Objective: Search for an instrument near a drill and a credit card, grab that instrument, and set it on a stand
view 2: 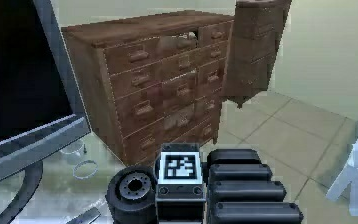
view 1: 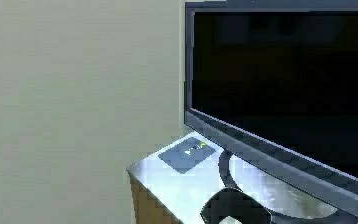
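In the forward view we are facing a plain beige wall (view 1: 77, 90) on the left, while a large television (view 1: 287, 80) with a black screen is standing on the right. It is resting on a silvery oval foot (view 1: 272, 190) on a pale-topped stand (view 1: 152, 205) with a tan side. A small flat grey thing (view 1: 190, 153) with green marks is lying on the stand's top, just below the screen's lower corner. A dark rounded thing (view 1: 232, 208) is sitting at the bottom edge, near the foot. Neither is giving us enough shape to call it the instrument, so we cannot tell where the instrument is.

In the arm side view the television is standing at the left. A brown wooden chest (view 2: 157, 85) of many small drawers is standing behind it, and a second wooden cabinet (view 2: 257, 45) is standing farther right, on a pale tiled floor (view 2: 277, 115). The arm (view 2: 247, 185) is showing as dark stacked blocks at the bottom edge, with a white square marker (view 2: 180, 167) at their left end. The gripper (view 2: 134, 192) is showing as a dark round body left of that. We are not making out its far end, so we cannot tell the claw's state or whether it has hold of anything.
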### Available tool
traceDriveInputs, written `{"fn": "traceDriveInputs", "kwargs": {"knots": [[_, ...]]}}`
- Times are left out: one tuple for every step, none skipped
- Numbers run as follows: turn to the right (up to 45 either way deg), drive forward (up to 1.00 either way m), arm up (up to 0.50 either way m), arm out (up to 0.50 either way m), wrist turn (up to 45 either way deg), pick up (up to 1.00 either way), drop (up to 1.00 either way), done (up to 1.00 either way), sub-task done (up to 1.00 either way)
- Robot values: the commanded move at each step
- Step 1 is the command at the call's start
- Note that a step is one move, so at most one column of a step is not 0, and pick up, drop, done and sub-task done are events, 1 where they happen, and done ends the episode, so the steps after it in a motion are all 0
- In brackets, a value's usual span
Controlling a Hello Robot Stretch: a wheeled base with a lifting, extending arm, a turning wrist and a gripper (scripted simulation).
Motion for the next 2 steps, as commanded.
{"fn": "traceDriveInputs", "kwargs": {"knots": [[45.0, 0.0, 0.0, 0.0, 0.0, 0.0, 0.0, 0.0, 0.0], [45.0, 0.0, 0.0, 0.0, 0.0, 0.0, 0.0, 0.0, 0.0]]}}
